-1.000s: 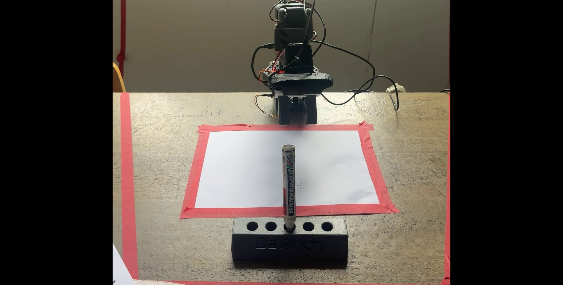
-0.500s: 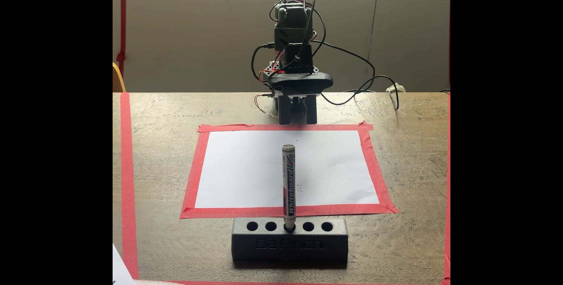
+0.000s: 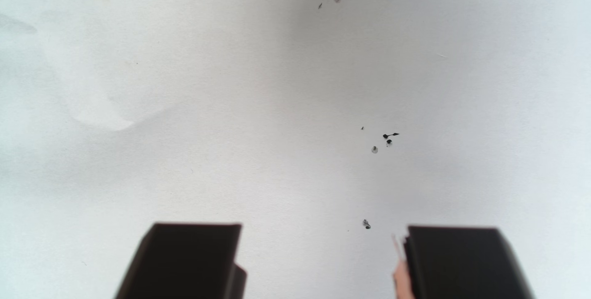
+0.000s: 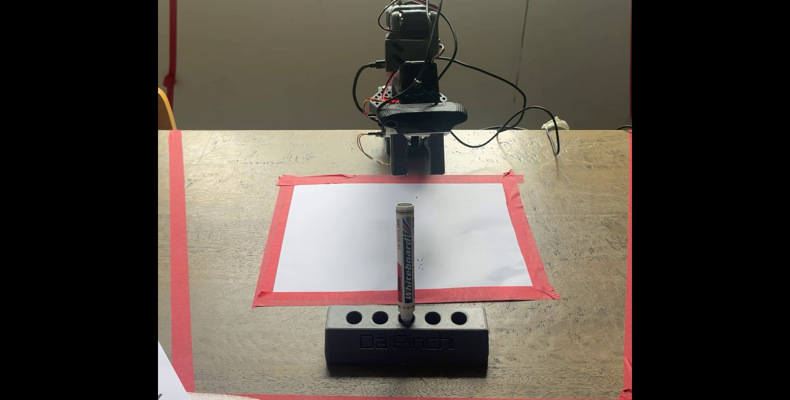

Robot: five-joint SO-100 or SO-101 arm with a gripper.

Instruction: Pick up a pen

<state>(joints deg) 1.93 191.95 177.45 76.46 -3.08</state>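
White pen (image 4: pixel 405 254) upright; claw (image 3: pixel 323 232) apart — empty

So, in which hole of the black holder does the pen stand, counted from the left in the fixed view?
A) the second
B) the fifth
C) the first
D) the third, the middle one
D: in the fixed view the pen stands upright in the middle hole of the black holder, with two empty holes on each side of it.
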